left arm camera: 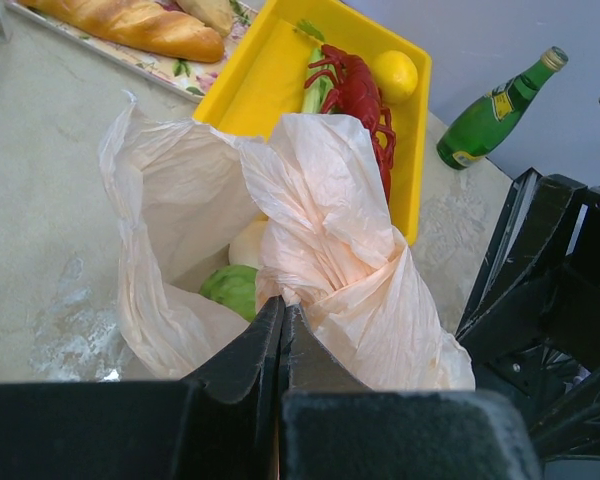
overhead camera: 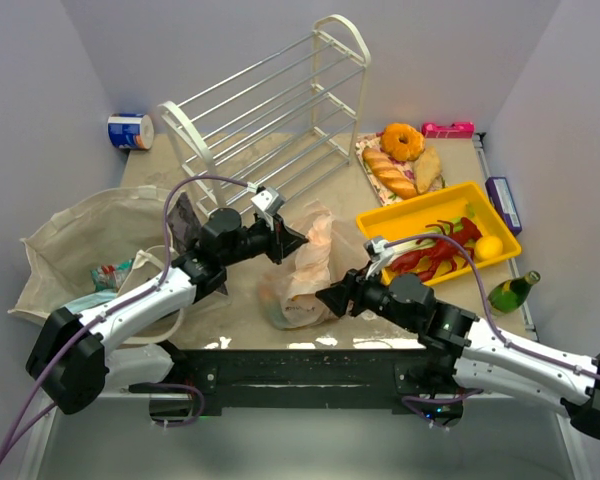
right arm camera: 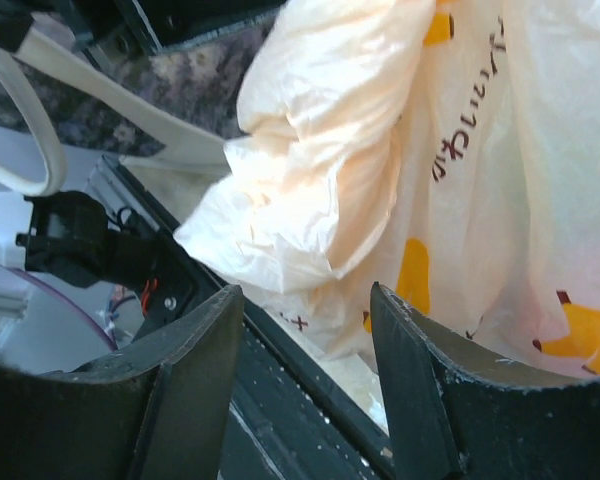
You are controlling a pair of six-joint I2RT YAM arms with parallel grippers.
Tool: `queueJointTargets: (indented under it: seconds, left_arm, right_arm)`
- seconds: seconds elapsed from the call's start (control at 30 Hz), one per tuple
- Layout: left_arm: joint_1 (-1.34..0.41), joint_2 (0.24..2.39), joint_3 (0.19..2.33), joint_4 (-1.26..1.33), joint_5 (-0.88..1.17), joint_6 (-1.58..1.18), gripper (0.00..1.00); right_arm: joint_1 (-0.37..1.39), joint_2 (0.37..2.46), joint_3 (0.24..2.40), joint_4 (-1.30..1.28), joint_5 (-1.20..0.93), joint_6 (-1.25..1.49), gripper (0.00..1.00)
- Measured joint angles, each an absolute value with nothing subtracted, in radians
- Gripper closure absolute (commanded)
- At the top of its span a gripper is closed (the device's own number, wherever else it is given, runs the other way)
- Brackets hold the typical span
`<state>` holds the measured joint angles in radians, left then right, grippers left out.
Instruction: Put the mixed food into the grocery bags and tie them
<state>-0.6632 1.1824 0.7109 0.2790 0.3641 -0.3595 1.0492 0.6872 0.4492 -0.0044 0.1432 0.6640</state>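
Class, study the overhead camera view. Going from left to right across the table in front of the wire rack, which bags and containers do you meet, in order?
beige cloth tote → peach-pink plastic bag → yellow tray → green bottle

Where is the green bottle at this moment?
In the top view, the green bottle lies near the right edge of the table, just on the near side of the yellow tray.

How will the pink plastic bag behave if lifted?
Likely floppy: the plastic bag is thin, crumpled film. It would probably sag around the green fruit inside. The glossy film may slip from a shallow pinch.
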Motion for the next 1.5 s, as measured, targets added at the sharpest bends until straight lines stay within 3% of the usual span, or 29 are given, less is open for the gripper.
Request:
queueJointTargets:
  seconds: [0.5, 0.7, 0.83, 0.97, 1.2, 1.37, 1.5]
  left_arm:
    - [-0.663, 1.180, 0.711, 0.279, 0.371, -0.384, 1.00]
    - [-0.663, 1.164, 0.711, 0.278, 0.366, -0.384, 1.00]
    - [-0.663, 1.151, 0.711, 0.274, 0.362, -0.384, 1.00]
    - [-0.663, 1.147, 0.711, 0.274, 0.362, -0.384, 1.00]
    - [-0.663, 1.145, 0.715, 0.255, 0.340, -0.383, 1.00]
    - [-0.663, 1.134, 0.733, 0.207, 0.281, -0.383, 1.00]
    - [-0.663, 1.108, 0.758, 0.149, 0.219, -0.382, 1.00]
  right_arm:
    - [1.049, 0.847, 0.461, 0.072, 0.183, 0.645, 0.57]
    - [1.049, 0.884, 0.463, 0.076, 0.224, 0.645, 0.45]
    - [1.049, 0.886, 0.463, 0.086, 0.226, 0.646, 0.45]
    - [1.049, 0.887, 0.463, 0.103, 0.226, 0.643, 0.57]
    - [1.049, 0.879, 0.474, 0.081, 0.253, 0.634, 0.89]
    - [1.049, 0.820, 0.499, -0.006, 0.291, 0.633, 0.89]
    - [1.049, 0.782, 0.535, -0.078, 0.328, 0.635, 0.94]
